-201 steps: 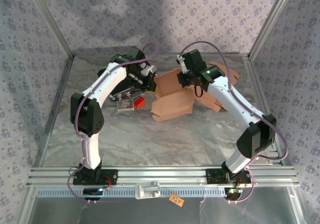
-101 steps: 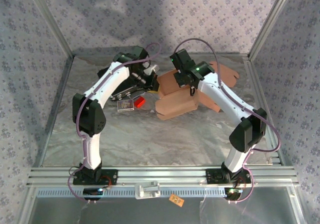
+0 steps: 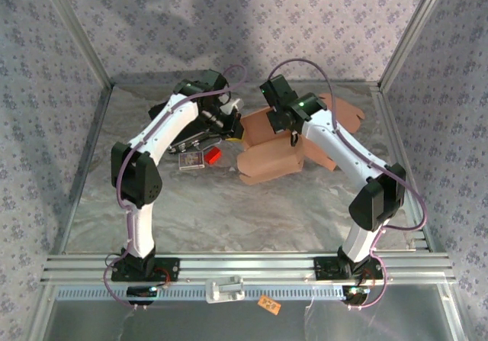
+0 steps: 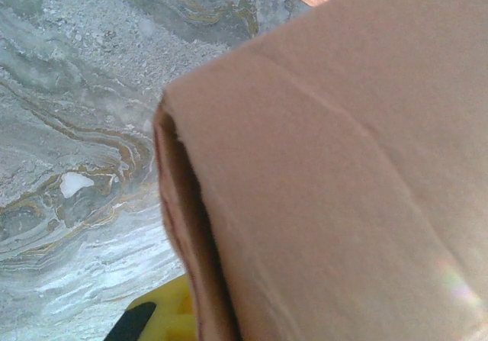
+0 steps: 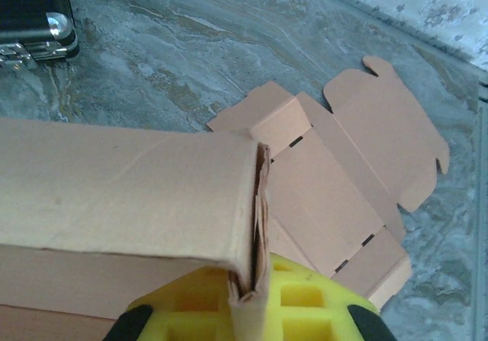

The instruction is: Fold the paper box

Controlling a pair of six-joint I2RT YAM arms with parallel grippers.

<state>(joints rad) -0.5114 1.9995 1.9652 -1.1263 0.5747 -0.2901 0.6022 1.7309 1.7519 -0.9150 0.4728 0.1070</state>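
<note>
Our right end effector (image 5: 248,314) is pressed together on the paper box (image 3: 267,162). At 6 o'clock in our right wrist view, its yellow pads pinch the upright edge where two cardboard walls meet. Our left end effector (image 3: 231,127) is closed as well, gripping a wall at the box's 10 o'clock corner. In the left wrist view we see one yellow pad (image 4: 175,310) against the wall's left face, while the other is hidden behind the card.

The half-formed box is held above the marbled tabletop (image 3: 229,211), a little toward 12 o'clock of its centre, between our two arms. A flat cardboard blank (image 5: 343,165) lies near the box at its 2 o'clock. A small red block (image 3: 212,155) sits just beside the box at 9 o'clock. A black case with metal corners (image 5: 34,13) rests at 11 o'clock in the right wrist view.
</note>
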